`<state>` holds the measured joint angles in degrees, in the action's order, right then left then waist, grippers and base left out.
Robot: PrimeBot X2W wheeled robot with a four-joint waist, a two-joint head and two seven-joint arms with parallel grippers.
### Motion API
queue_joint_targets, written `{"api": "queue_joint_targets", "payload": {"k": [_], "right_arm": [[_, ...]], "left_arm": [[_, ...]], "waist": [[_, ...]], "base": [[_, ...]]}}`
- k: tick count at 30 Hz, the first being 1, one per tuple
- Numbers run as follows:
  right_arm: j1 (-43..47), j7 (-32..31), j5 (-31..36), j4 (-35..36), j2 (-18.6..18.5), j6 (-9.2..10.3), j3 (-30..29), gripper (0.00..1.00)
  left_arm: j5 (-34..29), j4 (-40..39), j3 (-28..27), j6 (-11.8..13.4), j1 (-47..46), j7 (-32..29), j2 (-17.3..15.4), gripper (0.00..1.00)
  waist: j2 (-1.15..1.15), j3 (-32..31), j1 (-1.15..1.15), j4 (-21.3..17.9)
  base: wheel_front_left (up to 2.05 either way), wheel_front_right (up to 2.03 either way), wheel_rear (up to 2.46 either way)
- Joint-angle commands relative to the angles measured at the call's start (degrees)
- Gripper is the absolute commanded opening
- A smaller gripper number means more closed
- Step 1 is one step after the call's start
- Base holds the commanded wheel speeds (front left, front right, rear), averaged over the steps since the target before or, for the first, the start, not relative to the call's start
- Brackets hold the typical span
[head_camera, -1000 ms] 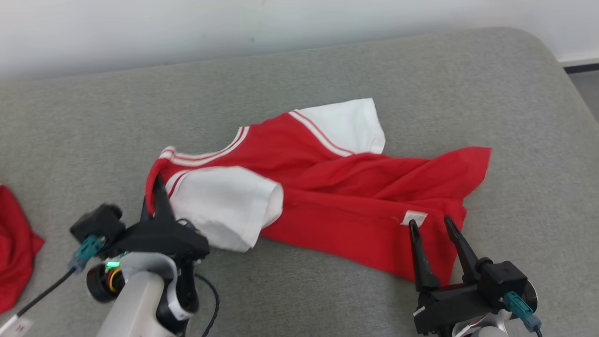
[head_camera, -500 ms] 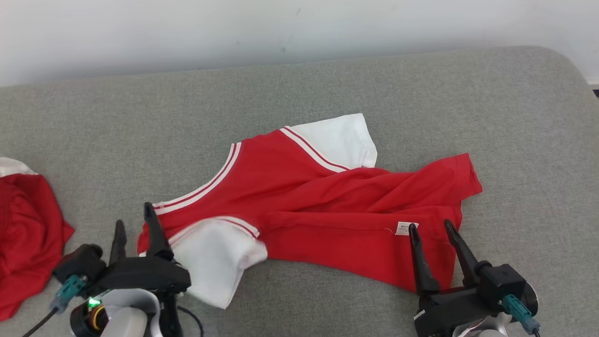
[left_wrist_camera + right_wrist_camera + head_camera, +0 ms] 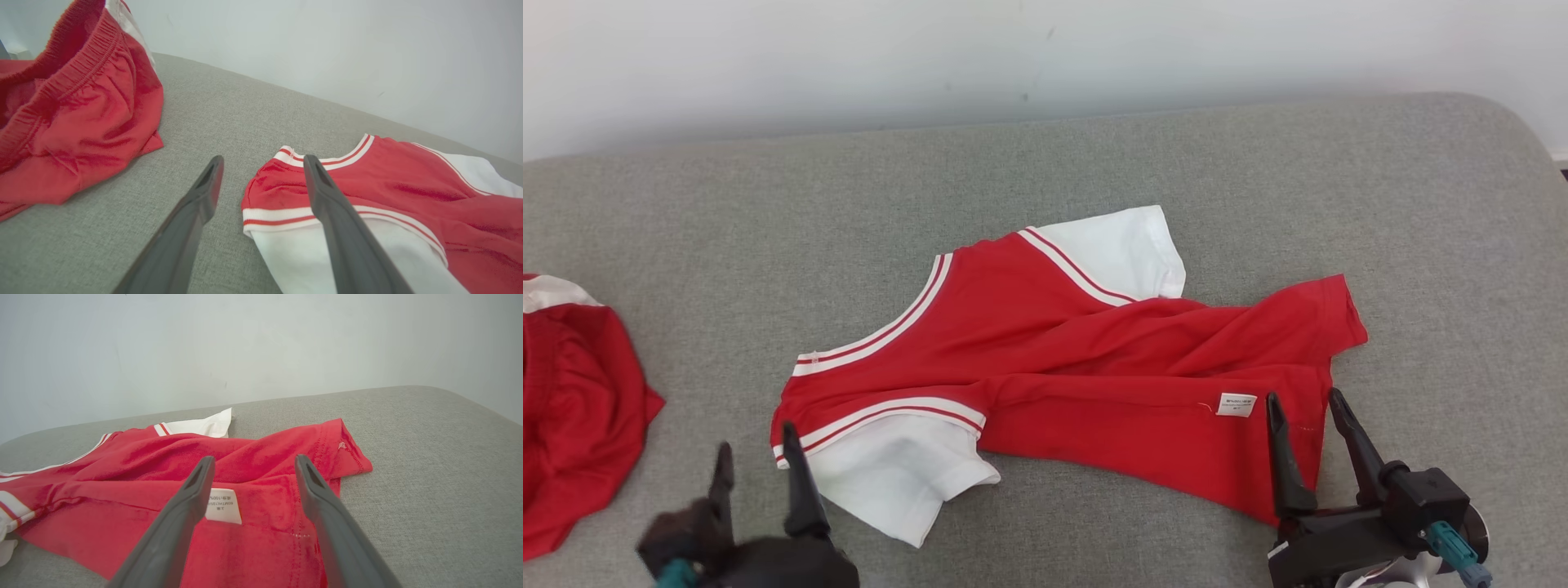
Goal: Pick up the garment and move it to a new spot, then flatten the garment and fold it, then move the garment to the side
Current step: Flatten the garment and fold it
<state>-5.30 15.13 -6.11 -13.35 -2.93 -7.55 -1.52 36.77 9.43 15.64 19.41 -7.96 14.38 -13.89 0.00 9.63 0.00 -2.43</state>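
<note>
both wide and empty: left gripper [image 3: 755, 437] at the sleeve edge of the garment [image 3: 1094, 359], right gripper [image 3: 1303, 395] over its hem.

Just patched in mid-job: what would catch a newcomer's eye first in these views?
A red shirt with white sleeves lies crumpled across the middle of the grey cushion, a white label showing near its hem. The left gripper stands open by the near sleeve and the right gripper open at the hem end. A second red garment with an elastic waistband sits bunched at the far left.
</note>
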Motion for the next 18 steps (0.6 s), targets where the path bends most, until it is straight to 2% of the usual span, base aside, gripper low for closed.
{"api": "queue_joint_targets", "payload": {"k": [1,6,18], "right_arm": [[0.5,0.0,0.2,0.2,0.1,0.13,-0.2,1.00],[0.9,0.0,0.2,0.2,0.1,0.13,-0.6,1.00],[1.3,0.0,-0.3,-0.3,0.1,0.13,-0.4,1.00]], "left_arm": [[-2.1,-0.4,1.3,0.8,1.8,-0.5,-0.8,1.00],[-3.8,-0.8,5.2,1.8,4.6,-2.9,-0.1,1.00],[-2.6,2.1,11.0,1.9,5.8,-11.7,2.1,1.00]], "waist": [[0.00,-0.3,0.00,0.1],[0.00,-1.0,0.00,0.4],[0.00,-3.3,0.00,0.1]], "base": [[0.00,0.00,0.00],[0.00,0.00,0.00],[0.00,0.00,0.00]]}}
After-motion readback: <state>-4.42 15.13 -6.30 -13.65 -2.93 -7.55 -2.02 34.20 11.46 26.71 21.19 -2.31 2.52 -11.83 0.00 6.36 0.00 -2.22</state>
